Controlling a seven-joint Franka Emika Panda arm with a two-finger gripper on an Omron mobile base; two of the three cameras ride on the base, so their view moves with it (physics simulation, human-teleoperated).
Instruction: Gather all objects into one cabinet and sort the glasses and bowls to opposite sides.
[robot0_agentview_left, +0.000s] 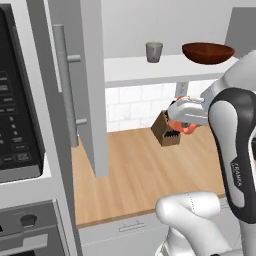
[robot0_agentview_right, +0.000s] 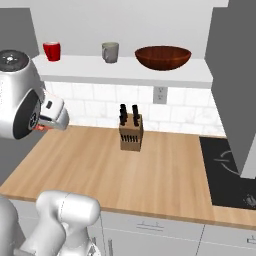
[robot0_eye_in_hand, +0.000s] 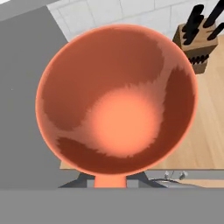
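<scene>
I hold the orange-red cup (robot0_eye_in_hand: 116, 103) in my gripper (robot0_agentview_left: 183, 124), jaws closed on it, its open mouth facing my hand camera so I look straight into its glossy inside. In the left base view the cup (robot0_agentview_left: 182, 126) peeks out under my white hand, above the wooden counter (robot0_agentview_left: 140, 175) and just in front of the knife block (robot0_agentview_left: 165, 131). In the right base view I see only a sliver of orange (robot0_agentview_right: 42, 127) beneath my hand, over the counter's left end.

On the white shelf (robot0_agentview_right: 125, 70) of the cabinet, the red cup (robot0_agentview_right: 51, 51) stands at the left, the grey cup (robot0_agentview_right: 110, 52) near the middle, and the bowl (robot0_agentview_right: 162, 57) to the right, all apart from each other. The grey door (robot0_agentview_left: 92, 80) with its bar handle (robot0_agentview_left: 65, 80) stands open at my left, beside the microwave (robot0_agentview_left: 17, 100).
</scene>
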